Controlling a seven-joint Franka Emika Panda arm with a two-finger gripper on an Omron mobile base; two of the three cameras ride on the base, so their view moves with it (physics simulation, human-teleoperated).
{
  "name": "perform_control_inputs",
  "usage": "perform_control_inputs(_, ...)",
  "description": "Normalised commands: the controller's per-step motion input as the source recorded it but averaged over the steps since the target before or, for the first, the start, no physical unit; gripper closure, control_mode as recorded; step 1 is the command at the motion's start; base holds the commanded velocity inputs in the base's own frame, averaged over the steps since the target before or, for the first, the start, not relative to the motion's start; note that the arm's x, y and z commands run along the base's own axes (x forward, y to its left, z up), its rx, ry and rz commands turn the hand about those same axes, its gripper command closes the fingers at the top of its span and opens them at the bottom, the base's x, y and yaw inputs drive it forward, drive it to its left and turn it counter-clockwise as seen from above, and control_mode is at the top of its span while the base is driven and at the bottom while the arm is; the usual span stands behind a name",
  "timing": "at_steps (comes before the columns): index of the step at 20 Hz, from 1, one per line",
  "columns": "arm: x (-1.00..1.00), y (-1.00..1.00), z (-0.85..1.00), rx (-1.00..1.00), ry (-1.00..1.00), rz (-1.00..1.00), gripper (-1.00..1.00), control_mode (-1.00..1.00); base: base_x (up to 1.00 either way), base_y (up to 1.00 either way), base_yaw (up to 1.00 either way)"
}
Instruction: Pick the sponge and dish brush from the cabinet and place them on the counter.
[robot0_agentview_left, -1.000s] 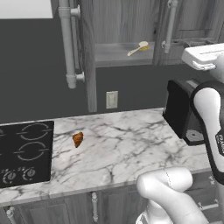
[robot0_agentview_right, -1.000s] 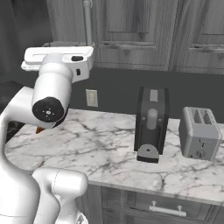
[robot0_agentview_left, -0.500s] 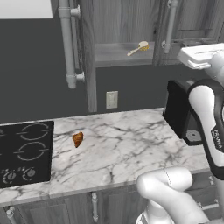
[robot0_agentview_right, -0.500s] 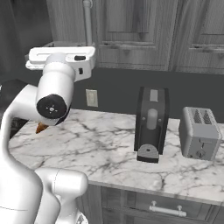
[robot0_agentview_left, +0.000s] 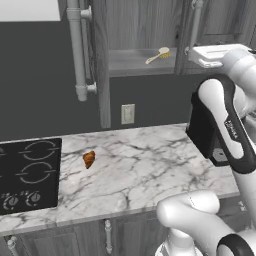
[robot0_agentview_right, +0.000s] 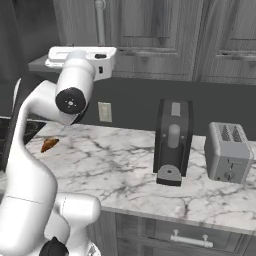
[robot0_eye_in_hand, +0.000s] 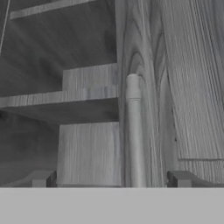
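We find the dish brush (robot0_agentview_left: 158, 55) lying on the grey shelf (robot0_agentview_left: 142, 64) inside the cabinet (robot0_agentview_left: 135, 30), with its round bristle head to the right and its pale handle pointing left. The cabinet door on the left stands swung open, and its long silver bar handle (robot0_agentview_left: 77, 50) hangs upright beside the opening.

We see the tool (robot0_eye_in_hand: 111, 179) raised to cabinet height, level with the shelf and to the right of the dish brush. Its two finger tips (robot0_eye_in_hand: 43, 178) stand wide apart, and nothing sits between them. In the hand view a silver door handle (robot0_eye_in_hand: 133, 131) runs straight up between the tips, against grey wood grain.

Below, the surface (robot0_agentview_left: 150, 170) is a white marble slab with grey veins. It carries a black cooktop (robot0_agentview_left: 27, 175) at the left, with a small orange-brown pastry (robot0_agentview_left: 89, 159) just beside it. In the right base view a black appliance (robot0_agentview_right: 172, 142) and a silver toaster (robot0_agentview_right: 227, 159) stand further along. A wall outlet (robot0_agentview_left: 128, 114) sits on the dark back wall.
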Motion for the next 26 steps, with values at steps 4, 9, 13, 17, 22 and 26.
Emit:
perform_control_inputs(4,0.69,-0.02,-0.02,0.0,0.07,-0.04,-1.0,-1.0,0.0,0.0,0.0)
perform_control_inputs(9,0.68,-0.03,-0.06,0.0,0.1,-0.03,-1.0,-1.0,0.0,0.0,0.0)
perform_control_inputs(13,0.57,-0.08,-0.02,0.0,0.09,-0.02,-1.0,-1.0,0.0,0.0,0.0)
perform_control_inputs(17,0.46,-0.11,0.0,0.0,0.06,-0.02,-1.0,-1.0,0.0,0.0,0.0)
perform_control_inputs(22,0.46,-0.1,-0.03,0.0,0.03,-0.02,1.0,-1.0,0.0,0.0,0.0)
perform_control_inputs(26,0.38,0.0,-0.08,-0.02,0.01,-0.02,1.0,-1.0,0.0,0.0,0.0)
